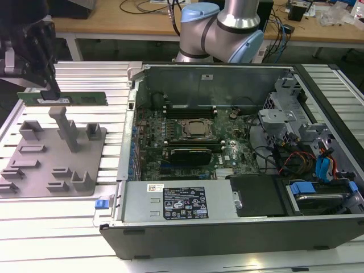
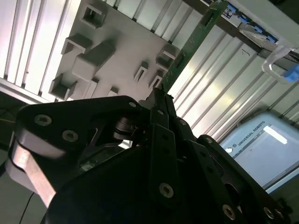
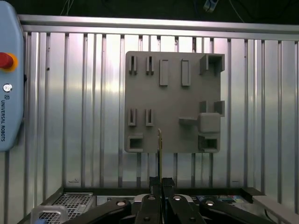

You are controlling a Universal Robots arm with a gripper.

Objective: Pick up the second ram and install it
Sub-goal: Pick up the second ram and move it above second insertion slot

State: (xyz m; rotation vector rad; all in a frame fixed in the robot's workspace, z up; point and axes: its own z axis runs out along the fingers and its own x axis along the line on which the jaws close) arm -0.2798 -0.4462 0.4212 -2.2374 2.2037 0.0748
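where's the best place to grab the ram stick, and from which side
By its upper long edge, from above, squeezing the two flat faces: the ram stick hangs level and on edge, thin enough to pinch, as the pincer holds it now.

Quick count: one robot arm [image 1: 222,28] with one gripper [image 1: 50,92], one green ram stick [image 1: 62,98], and one grey fixture plate [image 1: 95,156] at nine o'clock of the one open PC case [image 1: 227,236]. Inside the case: one processor [image 1: 198,129], one black expansion card [image 1: 196,153]. One pale blue pendant [image 3: 9,74] too.
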